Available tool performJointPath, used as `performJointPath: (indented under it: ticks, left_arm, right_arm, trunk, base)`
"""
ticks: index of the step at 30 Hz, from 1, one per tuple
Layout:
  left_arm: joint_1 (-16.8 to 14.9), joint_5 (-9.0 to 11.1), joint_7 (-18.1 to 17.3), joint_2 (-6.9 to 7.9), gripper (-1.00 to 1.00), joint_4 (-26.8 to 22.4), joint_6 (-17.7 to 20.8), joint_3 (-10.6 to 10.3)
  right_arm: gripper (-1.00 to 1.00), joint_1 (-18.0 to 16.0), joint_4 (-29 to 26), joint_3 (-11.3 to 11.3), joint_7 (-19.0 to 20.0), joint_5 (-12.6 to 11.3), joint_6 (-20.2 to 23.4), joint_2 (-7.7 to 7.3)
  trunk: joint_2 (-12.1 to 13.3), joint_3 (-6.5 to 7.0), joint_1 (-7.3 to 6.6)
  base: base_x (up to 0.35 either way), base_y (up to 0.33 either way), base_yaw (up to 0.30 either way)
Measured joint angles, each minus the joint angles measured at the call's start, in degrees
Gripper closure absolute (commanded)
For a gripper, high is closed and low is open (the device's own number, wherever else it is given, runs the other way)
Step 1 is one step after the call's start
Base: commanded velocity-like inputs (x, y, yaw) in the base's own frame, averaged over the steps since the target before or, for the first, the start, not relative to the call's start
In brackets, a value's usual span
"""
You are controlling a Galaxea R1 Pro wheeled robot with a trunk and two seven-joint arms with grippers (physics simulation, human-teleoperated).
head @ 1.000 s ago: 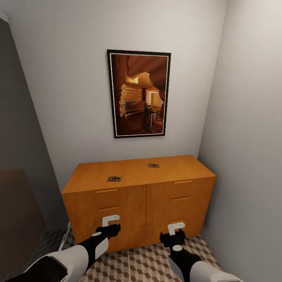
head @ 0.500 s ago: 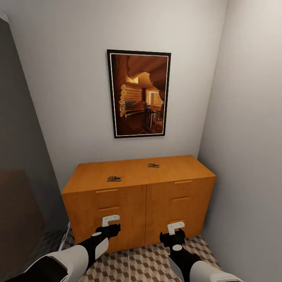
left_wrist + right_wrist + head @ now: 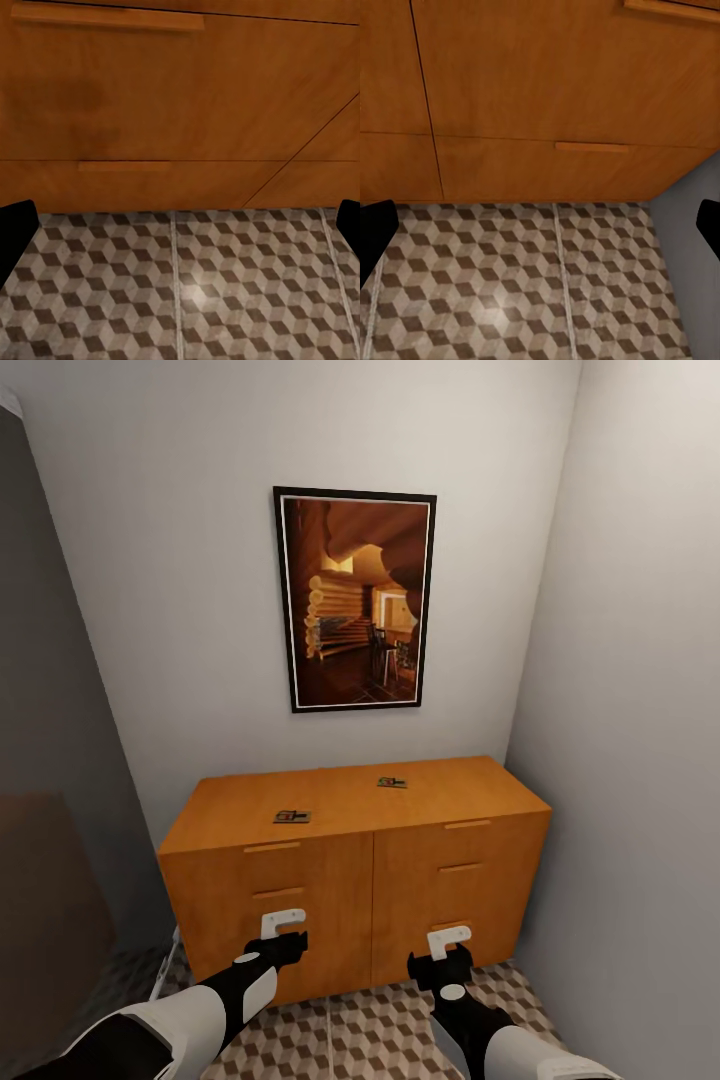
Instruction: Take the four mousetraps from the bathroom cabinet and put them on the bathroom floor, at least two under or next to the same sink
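Head view is showing two mousetraps, one (image 3: 292,817) left and one (image 3: 392,782) right, lying well apart on the flat top of the orange-brown cabinet (image 3: 350,880). The left gripper (image 3: 284,931) and right gripper (image 3: 449,943) are hanging low before its lower drawer fronts, above the cube-patterned bathroom floor (image 3: 370,1035). Both are holding their jaws wide with nothing between them, and I judge that raising the arms this near the front is risking a knock on the bar handles or top edge, or pushing a thin trap away.
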Motion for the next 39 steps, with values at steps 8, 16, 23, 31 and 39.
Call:
performJointPath:
  ticks: [8, 16, 23, 31, 39]
  left_arm:
    - [0.0, 0.0, 0.0, 0.0, -1.0, 0.0, 0.0, 0.0]
    - [0.0, 0.0, 0.0, 0.0, -1.0, 0.0, 0.0, 0.0]
    - [0.0, 0.0, 0.1, -0.03, -1.0, 0.0, 0.0, 0.0]
    - [0.0, 0.0, 0.4, -0.08, -1.0, 0.0, 0.1, 0.0]
    - [0.0, -0.1, 0.4, -0.06, -1.0, -0.2, 0.0, 0.0]
  right_arm:
    - [-1.0, 0.0, 0.0, -0.1, -0.1, -0.1, 0.5, 0.0]
    - [-1.0, 0.0, 0.0, -0.1, -0.1, -0.1, 0.5, 0.0]
    - [-1.0, 0.0, 0.0, -0.1, -0.1, 0.0, 0.4, 0.0]
    - [-1.0, 0.0, 0.0, 0.2, 0.0, 0.1, 0.3, 0.0]
    - [-1.0, 0.0, -0.2, 0.1, 0.0, 0.1, 0.7, 0.0]
  trunk:
    - [0.0, 0.0, 0.0]
    - [0.0, 0.0, 0.0]
    - [0.0, 0.0, 0.0]
    - [0.0, 0.0, 0.0]
    - [0.0, 0.0, 0.0]
  base:
    - [0.0, 0.0, 0.0]
    - [0.0, 0.0, 0.0]
    - [0.0, 0.0, 0.0]
    - [0.0, 0.0, 0.0]
    - [0.0, 0.0, 0.0]
